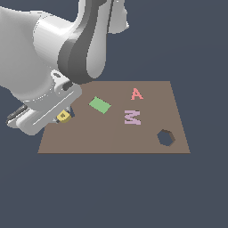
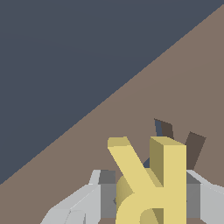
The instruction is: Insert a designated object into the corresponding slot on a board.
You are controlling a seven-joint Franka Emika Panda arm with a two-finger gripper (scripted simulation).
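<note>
**Yellow R sitting between the fingers over the board near its edge**

The yellow R (image 2: 153, 183) is showing as a thick, smooth, matte block with square-cut edges, its two legs pointing away from the wrist camera. The gripper (image 2: 151, 197) is closing on it from both sides, a pale grey finger (image 2: 103, 197) pressing against each flank, so the jaws are standing only as far apart as the letter's width.

Just past the legs, the wrist view is revealing parts of the dark R-shaped slot (image 2: 164, 129), sunk into the flat brown board (image 2: 183, 78); the R is near it and seems not yet seated. The exterior view is hiding that slot behind the arm's white, glossy casing, and is letting only a scrap of the yellow R (image 1: 63, 116) peek out beneath the hand, near the board's edge on the exterior view's left.

Only the exterior view is showing the rest: a green rectangle (image 1: 99, 105), a pink A (image 1: 136, 94), a lilac M (image 1: 132, 117) and a dark hexagonal hole (image 1: 165, 137), all well apart from the gripper.
</note>
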